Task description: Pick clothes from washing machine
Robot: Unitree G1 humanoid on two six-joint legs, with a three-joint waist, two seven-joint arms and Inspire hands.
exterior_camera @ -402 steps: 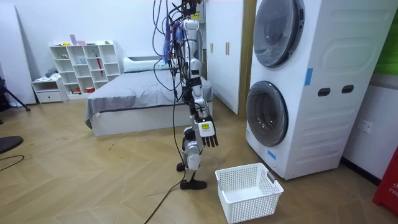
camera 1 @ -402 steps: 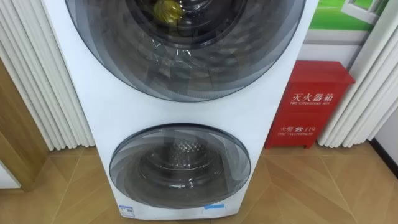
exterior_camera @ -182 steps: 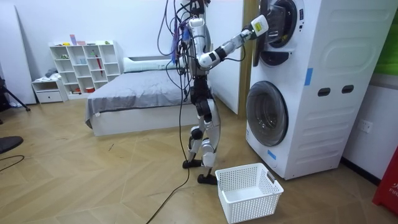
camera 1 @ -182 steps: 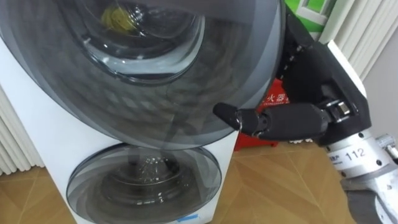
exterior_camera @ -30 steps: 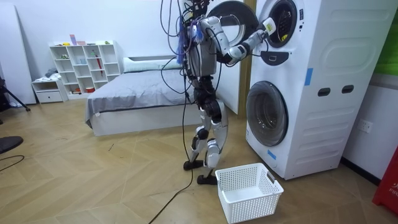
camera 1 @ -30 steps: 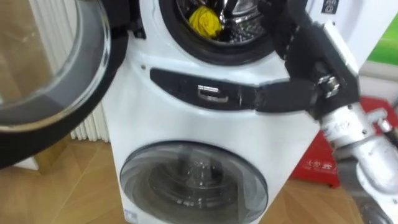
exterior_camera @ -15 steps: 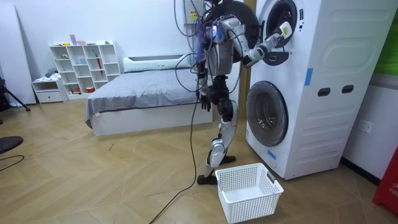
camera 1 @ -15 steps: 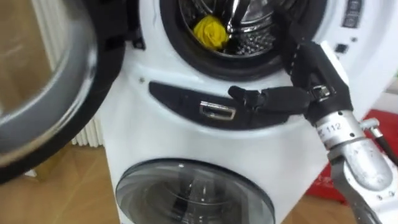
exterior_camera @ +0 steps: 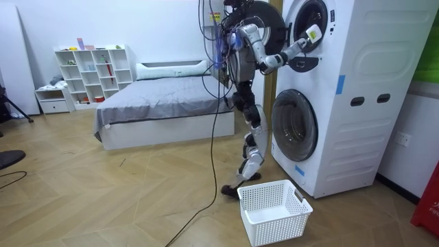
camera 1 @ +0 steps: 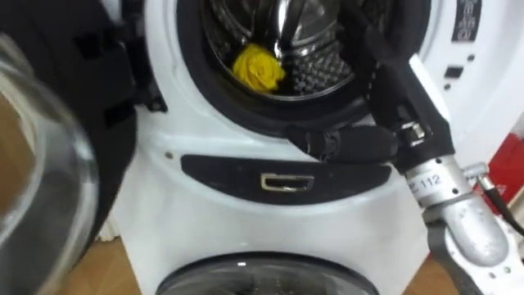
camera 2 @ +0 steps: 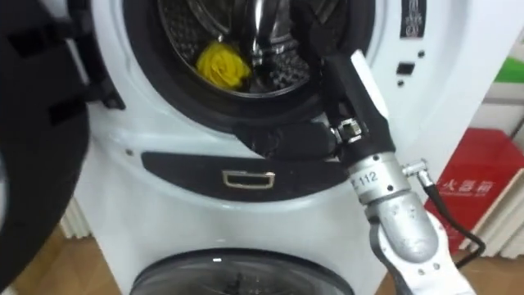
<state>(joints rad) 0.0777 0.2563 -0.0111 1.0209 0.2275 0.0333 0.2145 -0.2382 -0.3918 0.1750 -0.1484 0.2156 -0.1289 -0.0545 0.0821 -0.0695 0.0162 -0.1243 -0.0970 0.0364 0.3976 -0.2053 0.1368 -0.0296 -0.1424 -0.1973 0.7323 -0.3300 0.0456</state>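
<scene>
- One crumpled yellow cloth (camera 1: 258, 67) lies, in the left eye view, low on the left inside the perforated steel drum (camera 1: 319, 72) of the upper unit of the white stacked washing machine (camera 1: 205, 221). Nothing touches it.
- At that view's left, the round black-framed glass door (camera 1: 49, 139) stands swung open.
- The robot's black right hand (camera 1: 348, 143) lies at the bottom rim of the opening. Its fingers (camera 1: 307, 141) reach up into the opening and hold nothing. The hand is just below and right of the cloth, apart from it.
- Under the hand, a dark oval panel carries a chrome handle (camera 1: 286, 182). The top of the lower round glass door (camera 1: 270, 283) shows at the bottom edge.
- In the right eye view, a red metal cabinet (camera 2: 483, 192) stands to the machine's right.
- In the room view, the robot stands close before the machine with its right arm raised to the upper opening.
- A white plastic lattice basket (exterior_camera: 274, 230) sits on the wooden floor (exterior_camera: 103, 192) just beside its feet.
- A grey-covered bed (exterior_camera: 158, 103) and a white shelf unit (exterior_camera: 92, 72) stand at the room view's left.
</scene>
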